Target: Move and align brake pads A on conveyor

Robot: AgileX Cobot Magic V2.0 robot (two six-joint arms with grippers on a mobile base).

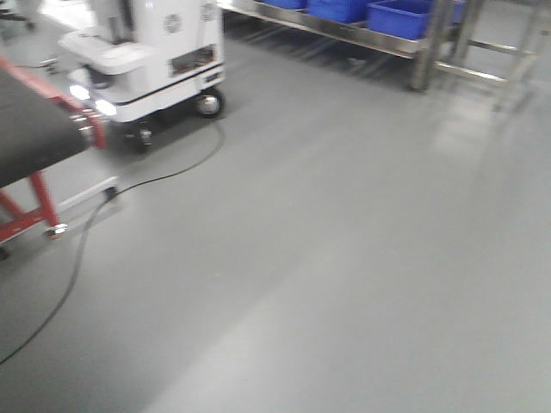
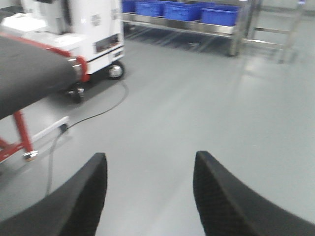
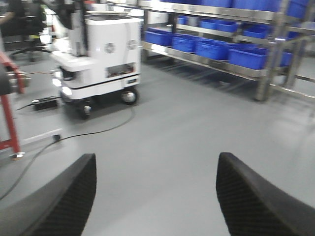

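Note:
The conveyor (image 1: 30, 129) shows at the far left as a dark charcoal belt end on a red frame; it also appears in the left wrist view as conveyor (image 2: 29, 78). No brake pads A are in view. My left gripper (image 2: 150, 162) is open over bare grey floor, nothing between its black fingers (image 2: 83, 196). In the right wrist view my right gripper (image 3: 156, 164) is open too, wide apart above the floor, holding nothing. Only the conveyor's red frame and a sliver of its dark belt end show there.
A white wheeled robot base (image 1: 146, 60) stands just beyond the conveyor's end. A black cable (image 1: 129, 185) trails across the floor from it. Steel shelving with blue bins (image 3: 216, 49) lines the back right. Grey floor (image 1: 344, 258) fills the middle.

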